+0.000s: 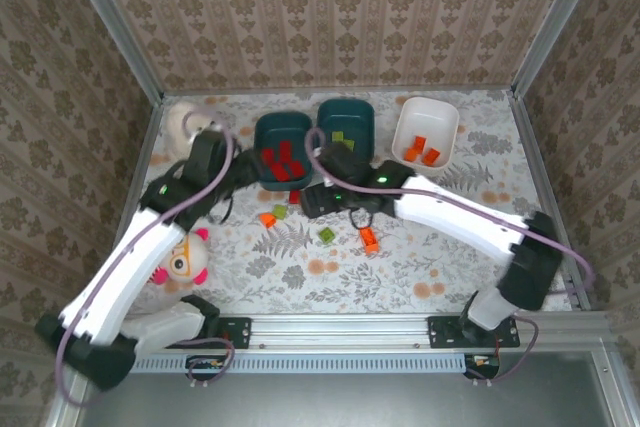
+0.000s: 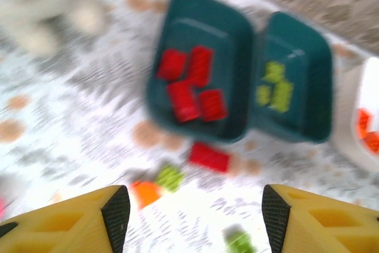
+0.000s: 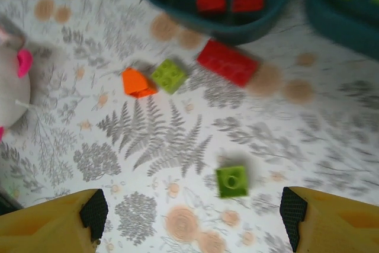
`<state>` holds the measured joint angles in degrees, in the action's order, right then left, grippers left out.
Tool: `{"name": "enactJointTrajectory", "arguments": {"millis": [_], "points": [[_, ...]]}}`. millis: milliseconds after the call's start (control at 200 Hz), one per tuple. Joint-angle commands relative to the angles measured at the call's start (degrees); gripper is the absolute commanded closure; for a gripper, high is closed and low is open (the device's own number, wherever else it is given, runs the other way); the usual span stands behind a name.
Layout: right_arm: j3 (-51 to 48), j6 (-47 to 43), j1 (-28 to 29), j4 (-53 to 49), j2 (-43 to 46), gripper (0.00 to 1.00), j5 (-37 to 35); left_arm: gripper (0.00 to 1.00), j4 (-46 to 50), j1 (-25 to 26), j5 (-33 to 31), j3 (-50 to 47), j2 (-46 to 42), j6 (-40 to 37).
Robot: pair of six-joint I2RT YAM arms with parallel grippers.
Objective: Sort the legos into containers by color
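Three containers stand in a row at the back. The left teal tub (image 1: 262, 132) holds red legos (image 1: 284, 160). The middle teal tub (image 1: 362, 113) holds green ones (image 1: 346, 137). The white tub (image 1: 442, 115) holds orange ones (image 1: 424, 150). Loose on the table lie a red brick (image 3: 228, 62), an orange brick (image 3: 136, 82), a green brick (image 3: 169, 75), a second green brick (image 3: 232, 181) and another orange one (image 1: 369, 239). My left gripper (image 2: 195, 217) hovers open left of the loose bricks, nothing between its fingers. My right gripper (image 3: 192, 217) is open above the second green brick.
A white teddy bear (image 1: 185, 122) sits at the back left. A pink-and-white plush doll (image 1: 180, 257) lies by the left arm and shows at the right wrist view's left edge as the doll (image 3: 12, 81). Metal frame rails border the table.
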<state>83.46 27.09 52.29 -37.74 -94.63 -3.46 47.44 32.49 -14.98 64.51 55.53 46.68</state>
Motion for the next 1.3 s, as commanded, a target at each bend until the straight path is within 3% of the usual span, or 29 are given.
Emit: {"name": "enactJointTrajectory", "arguments": {"millis": [0,205,350,530,1005,1295], "points": [[8.1,-1.4,2.9,-0.7,-8.4,0.21,3.1,0.37,12.9,-0.3,-7.3,-5.7,-12.1,7.6],[24.6,-5.0,4.4,-3.9,-24.7,0.21,3.2,0.37,28.5,-0.3,-10.8,-8.6,-27.9,12.5],[35.3,-8.9,4.3,-7.8,-34.7,0.30,3.3,0.37,32.7,-0.3,-11.8,-6.5,-30.0,12.7],[43.0,-11.0,3.9,-10.4,-42.6,0.32,3.4,0.36,33.9,-0.3,-11.2,-5.4,-30.2,11.9],[49.4,-12.6,3.7,-16.3,-51.0,0.45,3.4,0.35,32.6,-0.3,-10.2,-6.8,-30.7,12.0],[49.5,-12.9,4.2,-19.1,-51.9,0.47,0.8,0.35,30.1,-0.3,-9.2,-8.2,-29.8,11.8]]}}
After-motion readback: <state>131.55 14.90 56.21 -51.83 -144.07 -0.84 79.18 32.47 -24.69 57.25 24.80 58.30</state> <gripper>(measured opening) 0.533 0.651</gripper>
